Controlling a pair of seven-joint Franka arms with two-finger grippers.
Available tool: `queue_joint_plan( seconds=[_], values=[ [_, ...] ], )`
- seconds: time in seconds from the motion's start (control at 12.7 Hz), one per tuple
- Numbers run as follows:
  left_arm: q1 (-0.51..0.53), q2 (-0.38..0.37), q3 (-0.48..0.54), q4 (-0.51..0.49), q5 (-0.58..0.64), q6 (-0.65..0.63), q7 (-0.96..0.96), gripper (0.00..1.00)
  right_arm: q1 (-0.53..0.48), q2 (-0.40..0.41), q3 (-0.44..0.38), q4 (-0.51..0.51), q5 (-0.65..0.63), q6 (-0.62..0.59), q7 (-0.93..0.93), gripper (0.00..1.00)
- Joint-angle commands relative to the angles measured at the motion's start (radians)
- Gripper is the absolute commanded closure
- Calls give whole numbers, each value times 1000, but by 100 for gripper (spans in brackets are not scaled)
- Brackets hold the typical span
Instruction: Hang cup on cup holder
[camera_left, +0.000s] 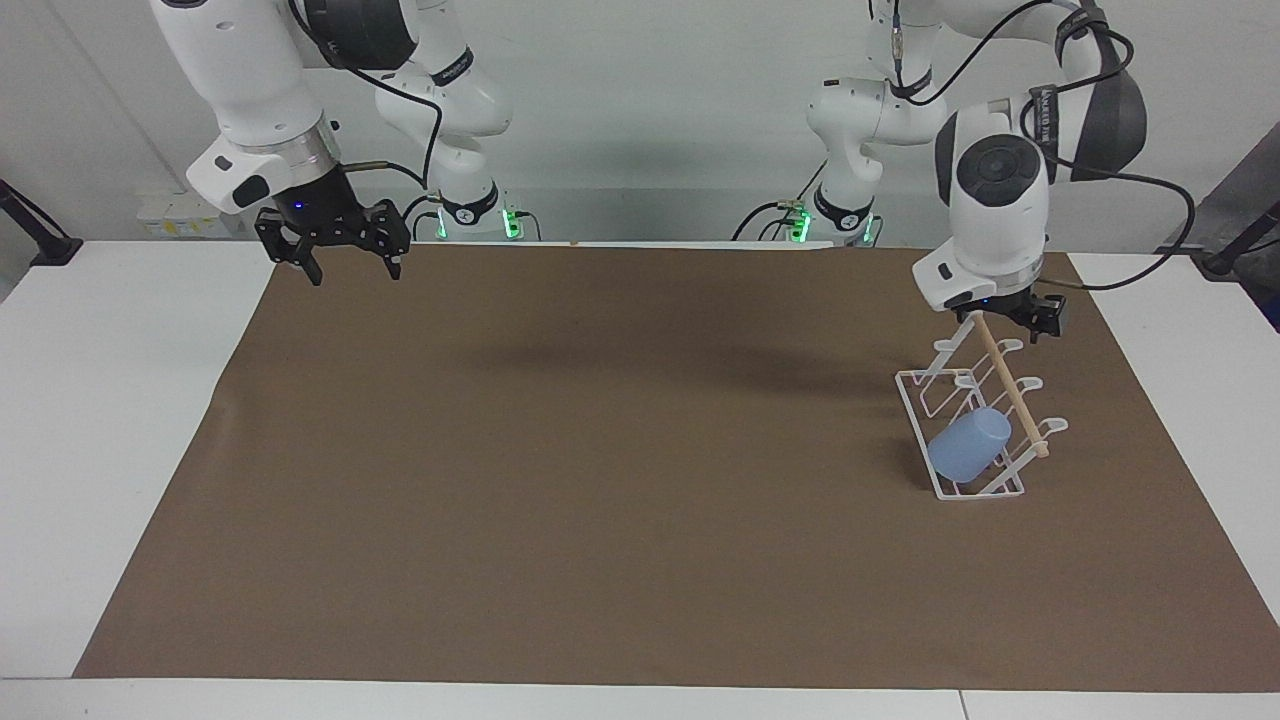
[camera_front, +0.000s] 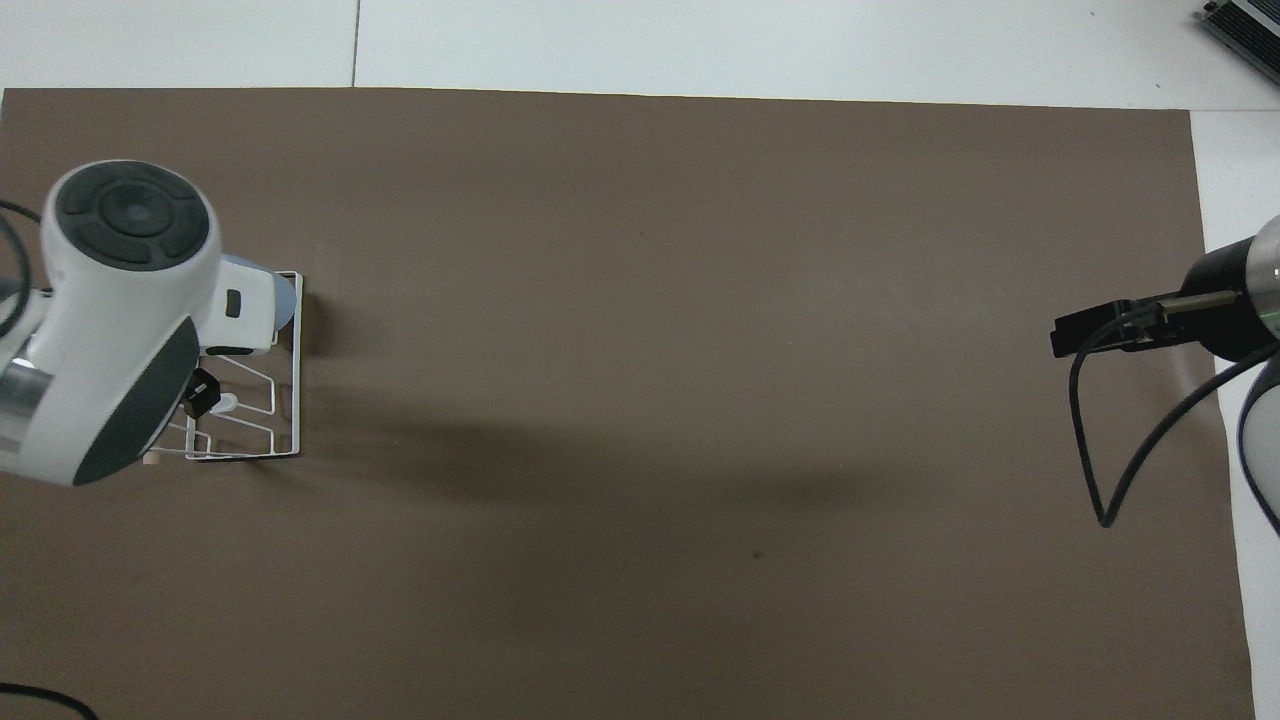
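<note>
The cup (camera_left: 968, 447) hangs tilted on a prong of the cup holder (camera_left: 975, 415), at the rack's end farthest from the robots, below and clear of the left end effector (camera_left: 1008, 318). That end effector hovers over the rack's nearer end, by the top of the wooden rod (camera_left: 1010, 385), holding nothing; its fingers sit mostly under the wrist, and they appear spread. From overhead the left arm covers most of the rack, leaving only a sliver of the cup's rim (camera_front: 284, 300). The right end effector (camera_left: 352, 262) waits, fingers apart and empty, above the brown mat (camera_left: 560, 460) on the white surface (camera_left: 100, 400) at the right arm's end.
</note>
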Motion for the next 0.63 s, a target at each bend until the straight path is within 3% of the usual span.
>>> queue_joint_plan(
  seconds=[0.0,0.24,0.55],
  values=[
    [30,-58,-5,6,-158,-17,-85,0,-20,-27,13,-30,-14,10,-22,0],
    [92,-37,-5,133,-329,-92,-97,0,-20,-27,13,-30,-14,10,-23,0],
    [106,-35,-5,195,-348,-143,-258,0,-20,-27,13,-30,-14,7,-23,0]
  ],
)
